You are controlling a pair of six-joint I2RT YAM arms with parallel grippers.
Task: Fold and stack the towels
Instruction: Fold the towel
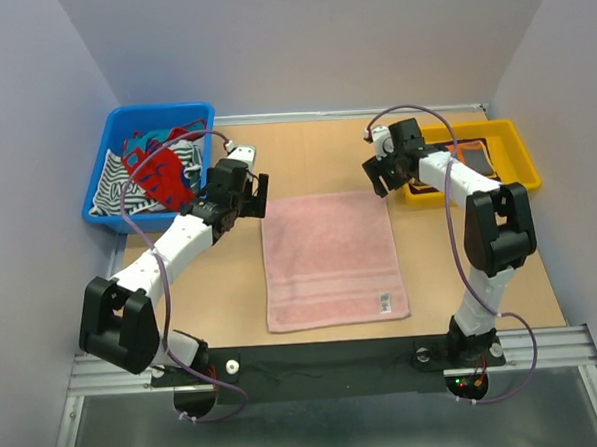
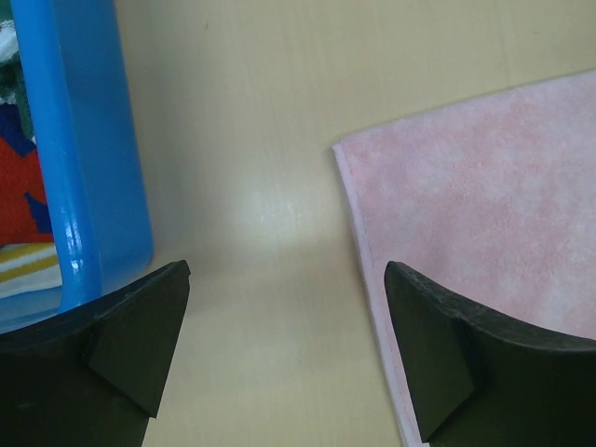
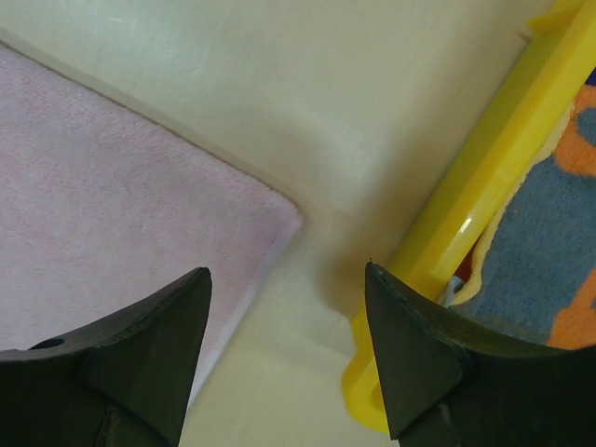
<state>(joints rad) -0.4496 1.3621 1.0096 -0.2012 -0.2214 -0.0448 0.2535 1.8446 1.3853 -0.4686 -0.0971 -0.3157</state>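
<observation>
From the top view, the pink towel [image 1: 330, 260] lies flat on the table [image 1: 232, 287], in the middle of the frame. It is not folded yet. Its long side runs from the top of the frame to the bottom, leaning a tiny bit, and its small label [image 1: 383, 302] sits in the lower right corner. The left gripper [image 1: 255, 191] is just beside the upper left corner of the towel. The right gripper [image 1: 381, 174] is just beside the upper right corner.

In the left wrist view, the left gripper [image 2: 284, 279] has its fingers wide apart with nothing between them. The pink towel [image 2: 466, 186] fills the right side, and its corner is above the right finger. The blue bin [image 2: 84, 140] is at the left edge. If the fingers close here they may catch only bare table — the hem is off to one side.

In the right wrist view, the right gripper [image 3: 287, 275] is also wide and holds nothing. The pink towel [image 3: 112, 214] is at the left, with its corner near the middle. The yellow tray [image 3: 484, 186] is close on the right, holding a grey-and-orange towel [image 3: 540, 214]. That finger could bump the tray. If only one corner gets picked up, the fold will likely go crooked.
</observation>
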